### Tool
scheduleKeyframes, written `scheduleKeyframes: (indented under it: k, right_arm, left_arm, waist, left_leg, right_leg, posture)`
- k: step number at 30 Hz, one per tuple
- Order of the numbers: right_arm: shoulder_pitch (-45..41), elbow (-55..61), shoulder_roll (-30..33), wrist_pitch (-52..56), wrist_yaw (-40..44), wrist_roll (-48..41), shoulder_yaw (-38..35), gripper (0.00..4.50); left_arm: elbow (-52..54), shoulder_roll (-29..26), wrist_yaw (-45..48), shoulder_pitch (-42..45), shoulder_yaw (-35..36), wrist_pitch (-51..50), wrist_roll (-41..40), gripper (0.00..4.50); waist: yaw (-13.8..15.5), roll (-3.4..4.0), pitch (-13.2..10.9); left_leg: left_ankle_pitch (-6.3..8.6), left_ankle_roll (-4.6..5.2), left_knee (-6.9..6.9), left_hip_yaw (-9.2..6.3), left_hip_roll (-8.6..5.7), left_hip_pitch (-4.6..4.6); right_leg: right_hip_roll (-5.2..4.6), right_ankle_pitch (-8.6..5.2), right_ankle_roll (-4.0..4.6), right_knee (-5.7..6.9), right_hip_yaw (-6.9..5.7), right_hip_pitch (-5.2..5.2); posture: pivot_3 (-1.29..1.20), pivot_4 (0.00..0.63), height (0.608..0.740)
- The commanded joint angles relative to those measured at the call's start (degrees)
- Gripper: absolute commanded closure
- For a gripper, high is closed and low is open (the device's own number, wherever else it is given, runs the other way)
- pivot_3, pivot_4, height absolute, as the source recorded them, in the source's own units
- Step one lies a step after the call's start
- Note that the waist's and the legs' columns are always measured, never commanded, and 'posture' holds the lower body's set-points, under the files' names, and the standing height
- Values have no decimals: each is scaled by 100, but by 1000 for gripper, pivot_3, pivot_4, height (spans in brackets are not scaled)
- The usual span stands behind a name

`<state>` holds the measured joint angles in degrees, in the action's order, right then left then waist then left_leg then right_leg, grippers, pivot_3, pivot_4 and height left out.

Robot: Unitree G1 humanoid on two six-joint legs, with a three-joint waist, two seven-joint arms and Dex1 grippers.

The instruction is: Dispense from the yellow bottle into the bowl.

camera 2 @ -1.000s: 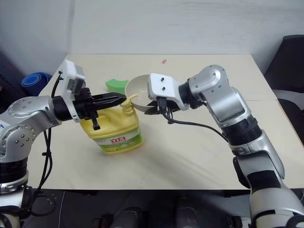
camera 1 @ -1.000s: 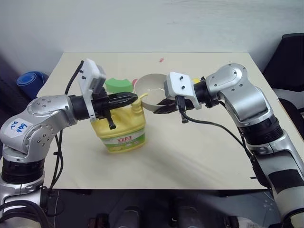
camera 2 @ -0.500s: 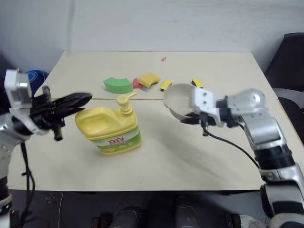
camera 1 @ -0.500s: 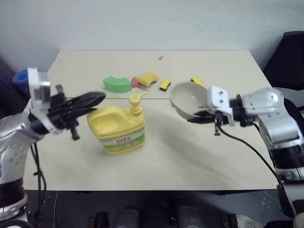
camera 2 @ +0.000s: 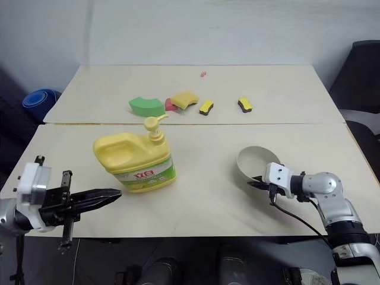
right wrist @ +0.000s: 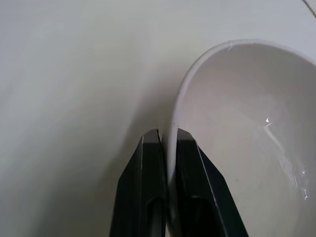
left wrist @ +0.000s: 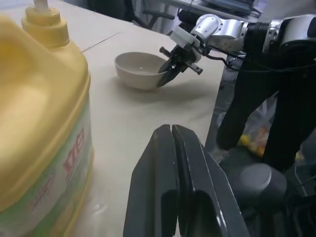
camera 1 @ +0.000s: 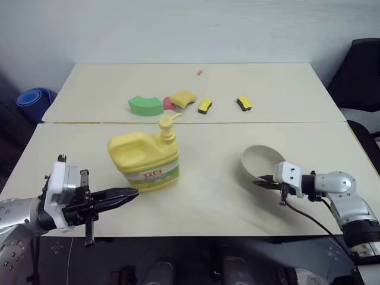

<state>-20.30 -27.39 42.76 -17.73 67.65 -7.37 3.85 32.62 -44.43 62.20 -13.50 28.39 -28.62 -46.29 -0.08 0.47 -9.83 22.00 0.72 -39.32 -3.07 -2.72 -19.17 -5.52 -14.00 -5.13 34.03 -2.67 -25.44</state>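
Lowered to the table [camera 1: 208,205], the bowl [camera 1: 261,162] stays pinched by the right gripper [camera 1: 261,181]; left gripper [camera 1: 132,193] closed, withdrawn from the yellow bottle [camera 1: 145,159].

Yellow bottle [camera 1: 144,160] with green-white label, beige bowl [camera 1: 259,162]

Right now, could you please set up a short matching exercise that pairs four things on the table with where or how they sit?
Things:
1. yellow bottle
2. bowl
3. left pincer
4. green sponge piece

States:
A. shut on nothing, pointing toward the bottle from the near table edge
B. lying on the far half of the table beside small yellow pieces
C. rim pinched between two black fingers
D. standing upright near the table's middle, pump on top, ungripped

Pairs: 1-D, 2-C, 3-A, 4-B. The right pincer is the one closed on the bowl's rim.
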Motion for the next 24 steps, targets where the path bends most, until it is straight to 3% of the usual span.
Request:
scheduleKeyframes:
  k: [1,4,7,10,15,19,24]
  right_arm:
    - [94,-1,-119,-197,-39,-271,-244,3380]
    - [339,375,-137,-65,48,-660,-443,2312]
    - [628,837,-139,-17,103,-1096,-728,1266]
    - [1363,1922,-174,431,-63,-1957,-1342,146]
    - [2854,3719,-201,907,-295,-2527,-1833,0]
    - [3801,4216,-304,665,-332,-2285,-1914,0]
    - [3914,4049,-534,410,-656,-1992,-1998,0]
  left_arm:
    - [-311,168,70,-91,-117,661,521,4500]
    - [-624,220,113,-224,-176,893,751,4500]
    - [-811,253,37,-389,-169,1047,942,3922]
    - [-1128,280,170,-797,-116,1443,1303,2935]
    - [-1628,417,-29,-908,-130,2027,1764,1307]
    - [-1826,646,-192,-1000,-125,2505,1993,29]
    - [-2026,918,-459,-1245,-212,3168,2451,29]
  waist:
    - [4,0,0]
    - [19,0,0]
    - [20,0,0]
    - [26,2,0]
    - [140,1,1]
    - [160,-5,3]
    - [120,-9,6]
  left_leg:
    - [0,0,0,0,0,-1]
    - [0,0,0,-1,0,-1]
    - [2,2,1,-2,1,-3]
    - [4,3,3,-2,4,-3]
    - [9,6,13,-3,11,0]
    - [17,22,13,1,8,5]
    - [23,25,12,24,9,16]
  right_leg:
    - [0,0,0,-2,-1,0]
    - [0,0,0,-2,-3,0]
    - [-1,0,0,-6,-3,0]
    - [1,0,0,-10,-3,0]
    - [3,0,0,-16,-4,2]
    - [1,0,0,-17,-1,9]
    - [6,1,-2,-16,16,10]
  posture:
    - [0,150,740]
    - [0,150,740]
    - [0,150,740]
    - [0,150,740]
    - [0,150,740]
    - [0,150,740]
    - [0,150,740]
